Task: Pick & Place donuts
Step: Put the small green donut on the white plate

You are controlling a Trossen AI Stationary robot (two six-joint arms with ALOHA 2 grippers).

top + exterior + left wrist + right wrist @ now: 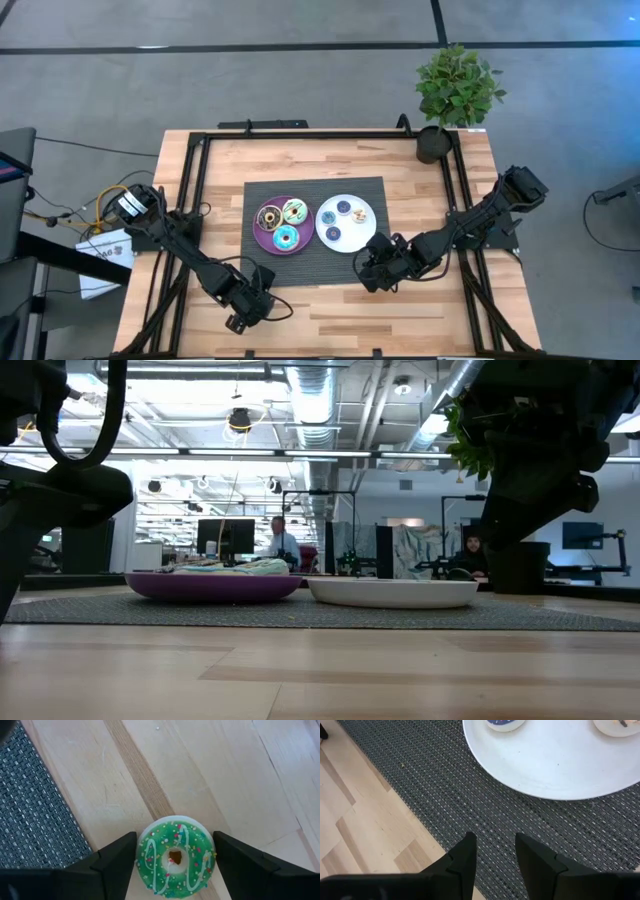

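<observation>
A green-iced donut (175, 859) with white stripes and sprinkles sits between the fingers of my left gripper (175, 836), over bare wood near the table's near edge (243, 308). The purple plate (262, 240) carries a brown donut (268, 216), a green-and-cream donut (295, 211) and a cyan donut (284, 238). The white plate (352, 240) carries four small donuts, among them a purple-blue one (344, 208) and a cream one (362, 214). My right gripper (495, 840) (372, 268) is open with nothing between its fingers, low over the mat just near of the white plate. My left gripper has the green donut between its two fingers, not yet closed on it, one on each opposite side of the outer rim (141, 857), (212, 857). The fingers come from above, pointing down. The donut lies flat, icing up. I cannot tell whether it rests on the wood or is lifted.
Both plates stand on a dark woven mat (315, 250) in the table's middle. A potted plant (455, 95) stands at the far right corner. Black frame rails (195, 180) run along the table's sides. Bare wood lies along the near edge. People sit in the room behind (280, 540).
</observation>
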